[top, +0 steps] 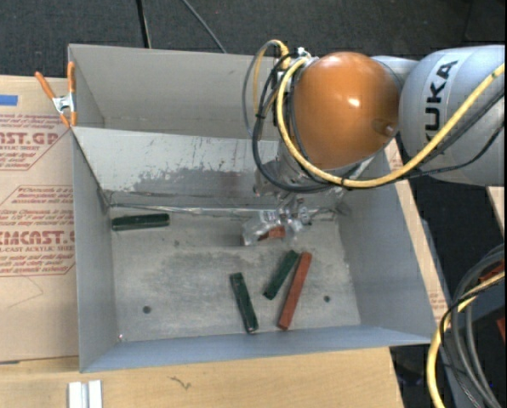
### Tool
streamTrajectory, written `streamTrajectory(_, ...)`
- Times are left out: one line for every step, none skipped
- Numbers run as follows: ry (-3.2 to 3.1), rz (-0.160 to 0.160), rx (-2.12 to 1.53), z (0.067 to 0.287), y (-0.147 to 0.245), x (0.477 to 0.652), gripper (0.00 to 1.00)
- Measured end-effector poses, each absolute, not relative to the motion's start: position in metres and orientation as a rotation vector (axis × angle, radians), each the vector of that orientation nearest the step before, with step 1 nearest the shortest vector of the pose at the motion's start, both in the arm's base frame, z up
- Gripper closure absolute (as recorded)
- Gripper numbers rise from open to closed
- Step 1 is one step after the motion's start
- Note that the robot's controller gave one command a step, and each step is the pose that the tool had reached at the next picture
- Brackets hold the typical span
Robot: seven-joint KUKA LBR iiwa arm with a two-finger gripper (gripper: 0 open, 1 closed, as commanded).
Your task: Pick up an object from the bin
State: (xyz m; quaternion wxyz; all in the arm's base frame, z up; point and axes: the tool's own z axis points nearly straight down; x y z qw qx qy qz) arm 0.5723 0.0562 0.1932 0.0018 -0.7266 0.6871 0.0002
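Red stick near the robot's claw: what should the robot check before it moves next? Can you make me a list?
1. Gripper is inside the bin, low over the floor by the back wall: ok.
2. Red-brown stick lies flat on the floor, just in front of the gripper: ok.
3. Red-brown stick lies apart from its neighbours: not ok. A dark green stick lies along its left side, touching or nearly so.
4. Other things are out of the way: ok. A second green stick and a third green stick at far left lie apart.
5. Gripper carries nothing already: cannot tell, the wrist hides much of it.
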Motion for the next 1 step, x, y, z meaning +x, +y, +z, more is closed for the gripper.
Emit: streamTrajectory(2.158,0.004,-2.278,0.1993,0.0576,0.5718,1.00)
